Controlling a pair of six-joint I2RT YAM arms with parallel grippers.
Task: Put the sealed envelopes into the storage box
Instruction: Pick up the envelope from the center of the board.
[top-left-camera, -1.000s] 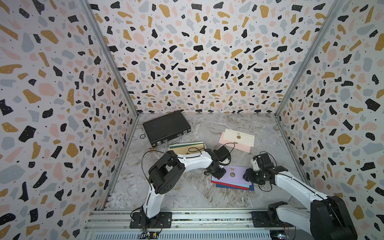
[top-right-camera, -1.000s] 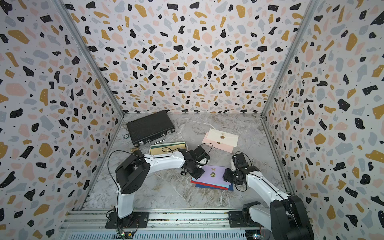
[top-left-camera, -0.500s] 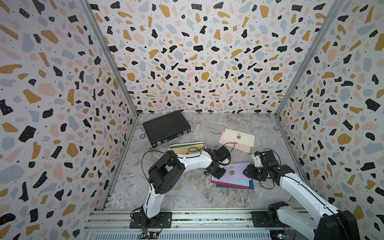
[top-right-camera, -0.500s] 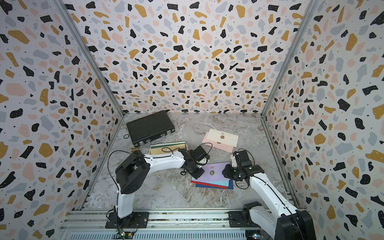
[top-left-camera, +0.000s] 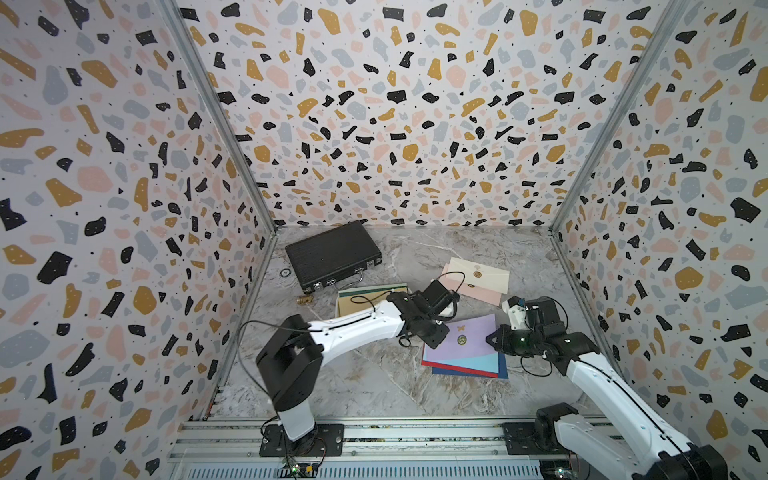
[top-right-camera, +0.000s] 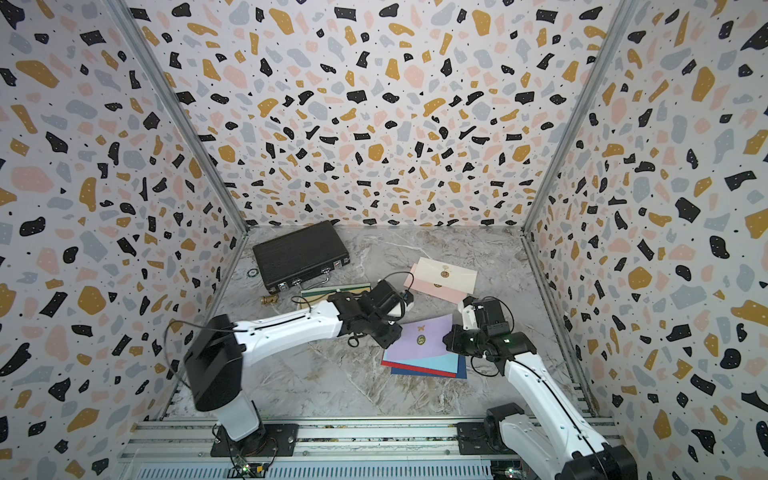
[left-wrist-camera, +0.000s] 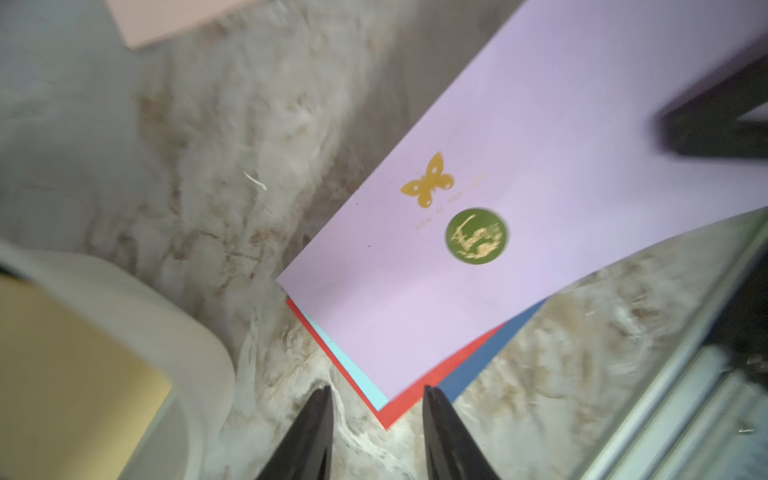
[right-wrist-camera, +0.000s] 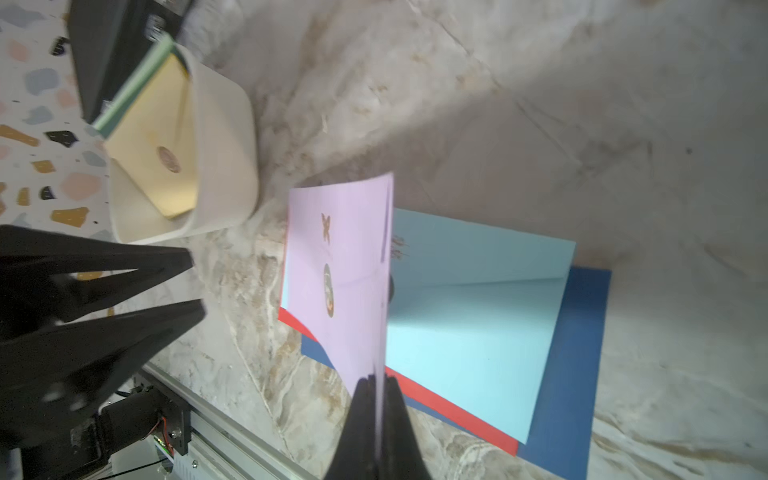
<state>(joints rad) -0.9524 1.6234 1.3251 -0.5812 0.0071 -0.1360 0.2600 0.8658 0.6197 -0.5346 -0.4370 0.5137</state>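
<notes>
— Room, biggest first?
— Terrazzo-print walls (top-left-camera: 124, 166) on three sides; grey marbled floor (top-left-camera: 353, 386) beneath.
— On it?
— At eleven o'clock, a black briefcase (top-left-camera: 332, 253). Just nearer, the storage box (right-wrist-camera: 224, 137) with a yellow envelope (right-wrist-camera: 153, 137) inside, largely hidden under the left arm (top-left-camera: 357, 326) in both top views. At one o'clock, a cream envelope (top-left-camera: 482, 272) atop a pink envelope (top-left-camera: 478, 296).
— Grippers?
— For the right gripper (right-wrist-camera: 377, 380): clamped on the lilac envelope (top-left-camera: 467, 336), edge raised off the stack (top-left-camera: 469, 365) at four o'clock. For the left gripper (left-wrist-camera: 377, 390): tips apart, empty — at the stack's corner.

Both top views are bright, evenly lit and sharp, walls (top-left-camera: 104, 208) splaying toward the edges. Wrist views are softer; the storage box (left-wrist-camera: 174, 316) looks blurred
</notes>
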